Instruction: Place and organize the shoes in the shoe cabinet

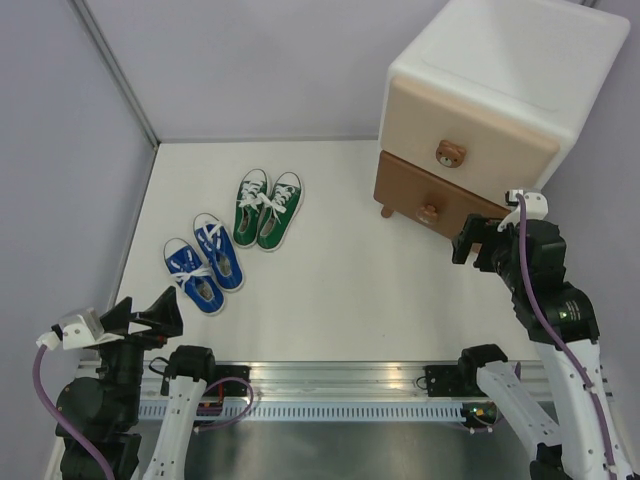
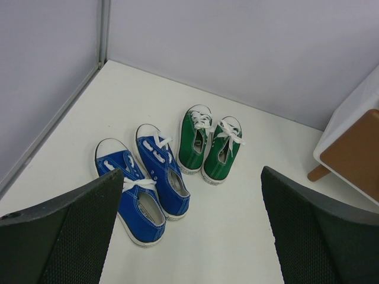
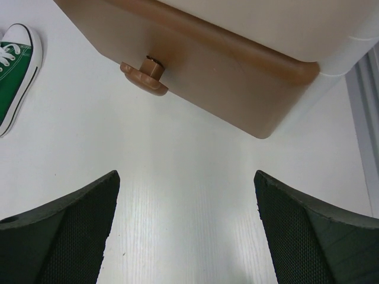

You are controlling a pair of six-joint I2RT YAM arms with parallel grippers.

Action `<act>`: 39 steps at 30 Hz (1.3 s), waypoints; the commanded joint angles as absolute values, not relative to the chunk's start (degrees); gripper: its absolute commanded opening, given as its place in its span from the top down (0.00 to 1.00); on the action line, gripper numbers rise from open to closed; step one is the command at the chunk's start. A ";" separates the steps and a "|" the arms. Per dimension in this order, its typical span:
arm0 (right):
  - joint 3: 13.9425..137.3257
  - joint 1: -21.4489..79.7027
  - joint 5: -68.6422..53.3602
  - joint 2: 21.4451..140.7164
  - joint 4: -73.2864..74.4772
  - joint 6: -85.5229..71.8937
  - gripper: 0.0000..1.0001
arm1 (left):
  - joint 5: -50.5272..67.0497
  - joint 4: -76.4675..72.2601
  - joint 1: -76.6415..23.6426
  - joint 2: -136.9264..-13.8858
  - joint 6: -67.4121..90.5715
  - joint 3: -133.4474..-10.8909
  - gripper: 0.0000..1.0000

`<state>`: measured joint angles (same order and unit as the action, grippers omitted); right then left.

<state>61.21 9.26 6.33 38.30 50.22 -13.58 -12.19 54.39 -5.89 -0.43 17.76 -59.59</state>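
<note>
The left hand (image 2: 192, 228) is wide open; blue cloth shoes (image 2: 160, 177) and green cloth shoes (image 2: 190, 148) lie ahead of it. The right hand (image 3: 186, 231), open too, faces the brown drawer (image 3: 225, 71) of the white shoe cabinet (image 1: 500, 70).

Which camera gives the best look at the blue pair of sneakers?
The left wrist view: the blue sneakers sit close and large, laces and insides clear. The top external view shows them whole but small, from above. The right wrist view misses them, catching only the toe of a green sneaker.
</note>
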 commanded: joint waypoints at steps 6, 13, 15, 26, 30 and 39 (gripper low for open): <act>57.75 9.58 1.41 41.66 41.67 -14.41 0.02 | -13.62 54.41 -6.15 1.14 19.34 -59.15 0.01; 56.95 13.53 3.07 47.27 36.31 -14.41 0.12 | -13.36 54.40 -6.15 0.79 19.16 -59.24 0.01; 57.30 16.60 5.70 48.77 34.63 -13.54 0.13 | -13.18 54.40 -6.15 0.62 19.07 -59.24 0.01; 57.04 23.03 12.21 58.18 26.29 -3.61 0.18 | -12.92 54.40 -6.15 0.44 18.90 -59.24 0.01; 57.22 23.03 13.10 61.42 24.35 -0.53 0.20 | -12.83 54.41 -6.15 0.53 18.90 -59.24 0.01; 56.51 23.03 14.41 66.96 19.69 3.86 0.22 | -12.31 54.49 -6.24 0.88 18.37 -59.33 0.01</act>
<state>56.99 23.53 11.18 65.45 24.56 1.87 -12.45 54.39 -5.89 -0.43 17.80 -59.53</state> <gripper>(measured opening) 0.779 0.990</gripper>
